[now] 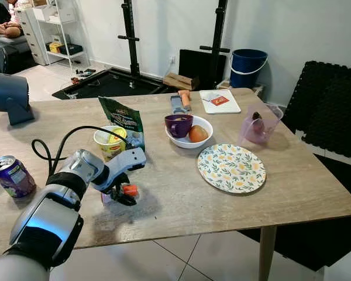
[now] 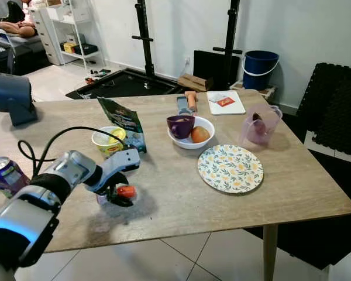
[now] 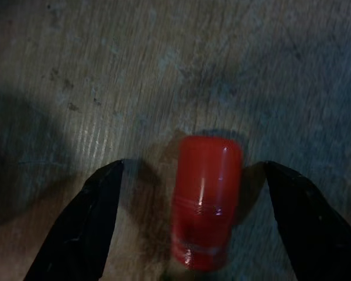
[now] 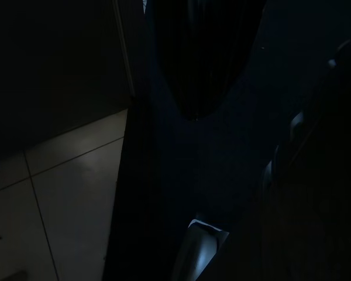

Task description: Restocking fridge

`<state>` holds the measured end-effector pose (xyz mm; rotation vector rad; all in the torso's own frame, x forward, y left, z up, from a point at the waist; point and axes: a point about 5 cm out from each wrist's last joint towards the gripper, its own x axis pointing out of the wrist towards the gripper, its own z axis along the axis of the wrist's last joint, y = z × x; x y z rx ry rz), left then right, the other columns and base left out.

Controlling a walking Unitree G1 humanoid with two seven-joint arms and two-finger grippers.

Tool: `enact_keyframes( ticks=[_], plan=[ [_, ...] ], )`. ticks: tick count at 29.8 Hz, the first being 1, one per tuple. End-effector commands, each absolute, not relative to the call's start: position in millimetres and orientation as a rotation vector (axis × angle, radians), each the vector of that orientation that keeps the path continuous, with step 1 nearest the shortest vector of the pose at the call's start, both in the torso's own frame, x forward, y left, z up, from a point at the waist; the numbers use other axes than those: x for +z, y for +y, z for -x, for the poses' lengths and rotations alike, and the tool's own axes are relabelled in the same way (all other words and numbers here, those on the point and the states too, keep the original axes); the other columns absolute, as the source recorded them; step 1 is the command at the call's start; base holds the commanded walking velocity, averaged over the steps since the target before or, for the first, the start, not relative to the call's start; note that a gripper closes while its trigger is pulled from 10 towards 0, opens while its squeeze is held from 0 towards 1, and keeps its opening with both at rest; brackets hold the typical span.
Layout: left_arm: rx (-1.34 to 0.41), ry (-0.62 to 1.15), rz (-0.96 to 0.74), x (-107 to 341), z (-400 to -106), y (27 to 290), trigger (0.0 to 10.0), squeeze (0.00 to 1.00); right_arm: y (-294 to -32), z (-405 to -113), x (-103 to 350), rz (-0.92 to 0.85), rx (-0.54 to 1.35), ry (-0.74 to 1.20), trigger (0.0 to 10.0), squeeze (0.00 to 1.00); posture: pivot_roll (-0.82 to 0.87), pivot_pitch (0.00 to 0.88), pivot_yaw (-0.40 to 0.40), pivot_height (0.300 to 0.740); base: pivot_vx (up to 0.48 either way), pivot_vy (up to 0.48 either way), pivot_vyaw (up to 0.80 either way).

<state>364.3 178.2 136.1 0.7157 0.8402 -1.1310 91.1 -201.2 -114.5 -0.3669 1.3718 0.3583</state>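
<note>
The left pincer (image 1: 124, 196) reaches down onto the wooden worktop (image 1: 181, 199) near its front edge, at about 8 o'clock from the white bowl (image 1: 190, 139). Its two black fingers (image 3: 82, 228) stand spread apart on either side of a small bottle with a red cap (image 3: 206, 199), which lies on its side on the wood; in the left wrist view there is a clear gap between each finger and the cap, so the pincer is released and grips nothing. Just beyond the pincer, at 12 o'clock from it, stands a yellow cup (image 1: 110, 141) with a green snack bag (image 1: 124, 120) leaning beside it. A purple drink can (image 1: 11, 175) stands upright at 9 o'clock from the pincer, near the left edge. The white bowl holds a purple cup (image 1: 178, 124) and an orange fruit (image 1: 198, 134). A flower-patterned plate (image 1: 231, 168) lies at 4 o'clock from the bowl, and a pink translucent jug (image 1: 258, 124) stands at 3 o'clock from it. A white cutting board (image 1: 219, 101) rests toward the far edge. The right wrist view is very dark, showing a patch of tiled floor (image 4: 64, 193); whether the right pincer is clenched or released cannot be told.
</note>
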Motion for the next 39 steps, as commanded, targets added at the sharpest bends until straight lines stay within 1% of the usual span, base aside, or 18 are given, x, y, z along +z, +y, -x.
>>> enact_keyframes(
  ticks=[1, 8, 9, 10, 11, 12, 20, 27, 33, 34, 35, 39],
  plan=[
    [-1.123, 0.875, -0.785, 139, -365, 185, 10.0, 0.0, -191, -97, -115, 0.354, 0.36, 1.337, 10.0, 0.0, -0.08, 0.008, 0.063, 0.74, 0.0, 0.0, 0.0],
    [-1.17, 0.866, -0.824, 136, -365, 174, 10.0, 0.0, -191, -93, -116, 0.348, 0.351, 1.344, 10.0, 0.0, -0.08, 0.008, 0.063, 0.74, 0.0, 0.0, 0.0],
    [-1.203, 0.874, -0.816, 133, -363, 169, 10.0, 0.0, -190, -93, -116, 0.348, 0.348, 1.345, 10.0, 0.0, -0.09, 0.008, 0.071, 0.74, 0.0, 0.0, 0.0],
    [-1.223, 0.881, -0.814, 132, -362, 167, 3.7, 0.0, -189, -93, -116, 0.347, 0.347, 1.345, 10.0, 0.0, -0.09, 0.008, 0.071, 0.74, 0.0, 0.0, 0.0],
    [-1.236, 0.886, -0.814, 131, -361, 165, 3.7, 0.0, -189, -94, -116, 0.347, 0.346, 1.344, 10.0, 0.0, -0.09, 0.008, 0.071, 0.74, 0.0, 0.0, 0.0],
    [-1.247, 0.89, -0.814, 129, -360, 163, 0.0, 0.0, -188, -94, -116, 0.346, 0.345, 1.344, 10.0, 0.0, -0.1, 0.009, 0.076, 0.74, 0.0, 0.0, 0.0],
    [-1.315, 0.928, -0.822, 116, -353, 151, 0.0, 0.0, -189, -96, -115, 0.343, 0.336, 1.341, 10.0, 0.0, -0.11, 0.008, 0.082, 0.74, 0.0, 0.0, 0.0],
    [-1.338, 0.95, -0.835, 110, -350, 148, 0.0, 0.0, -203, -90, -114, 0.352, 0.319, 1.355, 10.0, 0.0, -0.12, 0.002, 0.085, 0.74, 0.0, 0.0, 0.0],
    [-1.328, 0.931, -0.821, 110, -350, 148, 0.0, 0.0, -208, -90, -114, 0.354, 0.312, 1.356, 10.0, 0.0, -0.12, 0.001, 0.085, 0.74, 0.0, 0.0, 0.0],
    [-1.294, 0.869, -0.797, 113, -354, 145, 6.4, 0.0, -204, -89, -115, 0.35, 0.313, 1.355, 10.0, 0.0, -0.12, 0.001, 0.085, 0.74, 0.0, 0.0, 0.0],
    [-1.276, 0.837, -0.774, 116, -356, 143, 10.0, 0.0, -202, -88, -115, 0.348, 0.314, 1.355, 10.0, 0.0, -0.12, 0.001, 0.084, 0.74, 0.0, 0.0, 0.0],
    [-1.283, 0.703, -0.645, 128, -362, 132, 10.0, 0.0, -199, -88, -116, 0.342, 0.315, 1.352, 10.0, 0.0, -0.11, 0.0, 0.077, 0.74, 0.0, 0.0, 0.0]
  ],
)
